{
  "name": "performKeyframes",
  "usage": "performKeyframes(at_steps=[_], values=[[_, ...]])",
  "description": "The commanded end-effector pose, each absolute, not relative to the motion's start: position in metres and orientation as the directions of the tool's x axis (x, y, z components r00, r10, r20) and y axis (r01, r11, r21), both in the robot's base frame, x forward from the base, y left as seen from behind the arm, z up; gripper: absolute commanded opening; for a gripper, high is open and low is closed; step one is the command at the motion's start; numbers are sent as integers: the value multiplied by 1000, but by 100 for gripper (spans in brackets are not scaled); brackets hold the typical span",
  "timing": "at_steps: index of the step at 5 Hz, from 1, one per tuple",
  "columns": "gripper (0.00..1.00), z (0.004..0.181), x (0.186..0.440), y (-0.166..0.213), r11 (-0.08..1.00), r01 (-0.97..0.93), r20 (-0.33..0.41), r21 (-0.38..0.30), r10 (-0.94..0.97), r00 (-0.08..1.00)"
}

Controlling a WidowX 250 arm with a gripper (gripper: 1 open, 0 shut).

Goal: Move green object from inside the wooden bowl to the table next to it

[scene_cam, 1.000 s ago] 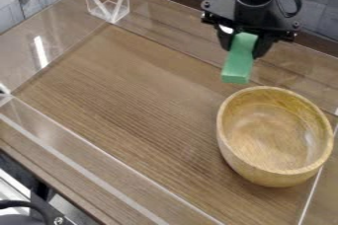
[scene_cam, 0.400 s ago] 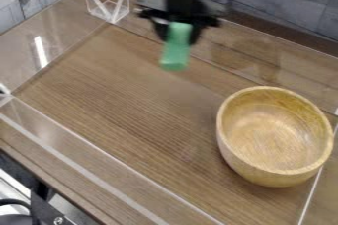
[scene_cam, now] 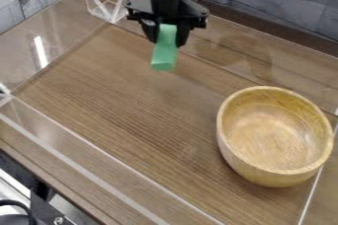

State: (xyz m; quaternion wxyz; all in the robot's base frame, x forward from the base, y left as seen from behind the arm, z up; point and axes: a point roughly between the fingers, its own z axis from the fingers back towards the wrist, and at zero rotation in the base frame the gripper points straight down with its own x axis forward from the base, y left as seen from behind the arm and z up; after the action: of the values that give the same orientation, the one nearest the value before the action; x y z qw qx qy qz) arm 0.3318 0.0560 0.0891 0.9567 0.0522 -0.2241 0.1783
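Gripper, upper centre | jaws clamped on green object, which I hold hanging long-axis down over table | wooden bowl well apart, lower right

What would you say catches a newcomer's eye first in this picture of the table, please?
The bright green object stands out most: it hangs from the shut end effector above the far middle of the table, clear of the surface. Next comes the wooden bowl at the near right, its hollow empty. Low clear walls edge the tabletop.
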Motion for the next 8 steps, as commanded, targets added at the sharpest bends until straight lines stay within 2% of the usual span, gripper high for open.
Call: performKeyframes(at_steps=[1, 3, 5, 7, 8], values=[[0, 107, 348, 54, 926, -378, 491, 6, 326, 808], [0, 103, 363, 45, 929, -370, 470, 18, 318, 823], [0, 106, 372, 56, 919, -393, 462, 27, 338, 820], [0, 100, 358, 65, 967, -252, 453, 32, 210, 866], [0, 101, 366, 71, 979, -199, 446, 36, 163, 880]])
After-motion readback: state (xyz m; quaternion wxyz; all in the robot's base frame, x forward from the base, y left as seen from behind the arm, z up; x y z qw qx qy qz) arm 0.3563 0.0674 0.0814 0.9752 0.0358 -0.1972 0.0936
